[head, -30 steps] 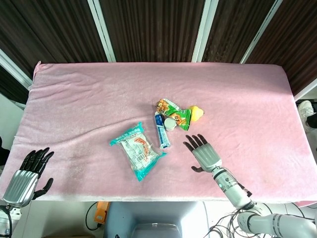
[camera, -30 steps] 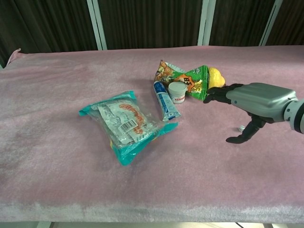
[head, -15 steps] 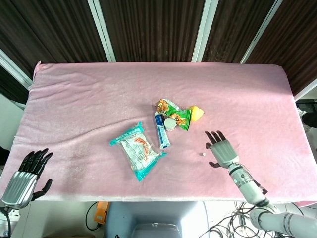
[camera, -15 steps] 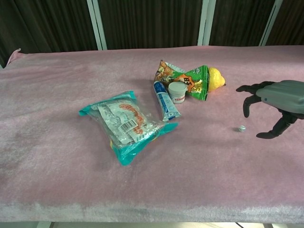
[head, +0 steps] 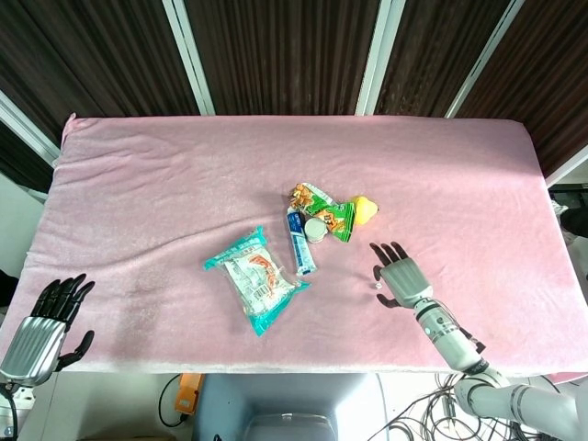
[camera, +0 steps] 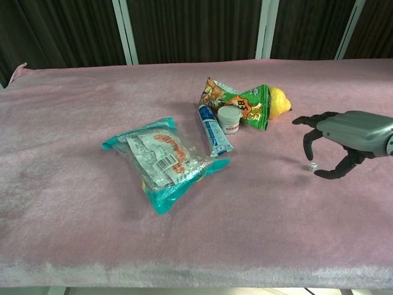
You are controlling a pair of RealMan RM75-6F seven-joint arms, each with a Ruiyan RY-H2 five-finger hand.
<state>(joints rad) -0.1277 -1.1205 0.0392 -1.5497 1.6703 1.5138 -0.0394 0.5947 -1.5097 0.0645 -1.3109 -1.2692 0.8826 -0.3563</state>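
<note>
My right hand (head: 401,279) (camera: 345,136) hovers palm down over the pink cloth, right of the pile, with its fingers apart and bent downward. A tiny white bead (camera: 312,166) lies on the cloth just under its fingertips, between a finger and the thumb; nothing is gripped. My left hand (head: 42,327) hangs off the table's front left corner, fingers spread and empty. The pile holds a green snack bag (head: 327,210) (camera: 243,101), a yellow fruit (head: 366,209) (camera: 279,101), a small white jar (head: 315,229) (camera: 229,119) and a blue tube (head: 299,243) (camera: 214,131).
A teal snack packet (head: 255,280) (camera: 162,163) lies left of the pile, toward the front. The pink cloth (head: 165,184) covers the whole table. Dark slatted panels stand behind the far edge.
My right hand swung right, away from the pile, baring a small bead, then came back left and lowered its fingers around it. The left hand has barely shifted.
</note>
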